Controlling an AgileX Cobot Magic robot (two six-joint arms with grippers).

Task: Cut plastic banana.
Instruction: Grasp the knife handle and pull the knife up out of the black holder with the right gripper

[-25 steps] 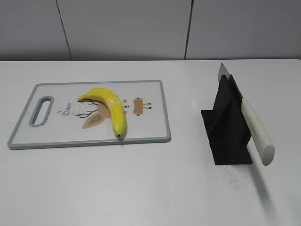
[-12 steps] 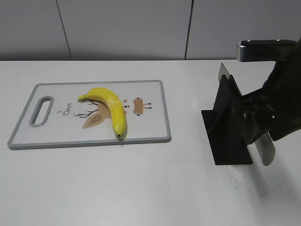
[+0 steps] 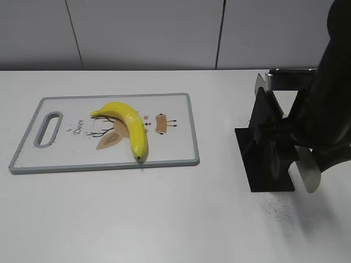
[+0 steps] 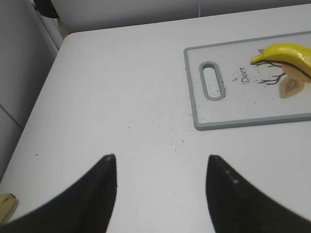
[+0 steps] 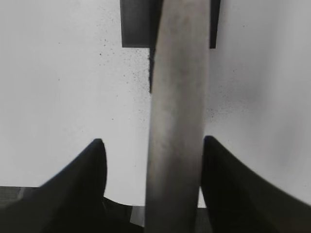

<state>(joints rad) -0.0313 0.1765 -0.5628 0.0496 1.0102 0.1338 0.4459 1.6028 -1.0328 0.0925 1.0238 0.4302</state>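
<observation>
A yellow plastic banana (image 3: 129, 125) lies on a white cutting board with a grey rim (image 3: 189, 118); both show in the left wrist view, banana (image 4: 286, 52) and board (image 4: 192, 87). A knife with a pale handle (image 3: 308, 174) rests in a black stand (image 3: 263, 148). My right gripper (image 5: 151, 143) is open, its fingers on either side of the knife handle (image 5: 177, 121), the right finger close to it. In the exterior view the right arm (image 3: 323, 120) covers most of the handle. My left gripper (image 4: 160, 158) is open and empty above the bare table, left of the board.
The white table (image 3: 164, 219) carries dark specks near the stand and near the board's left end. A grey wall runs behind. A yellowish object (image 4: 5, 204) shows at the lower left corner of the left wrist view.
The right arm has come into view from the right and lowered over the knife handle, now covering most of it. The banana, board and stand have not moved.
</observation>
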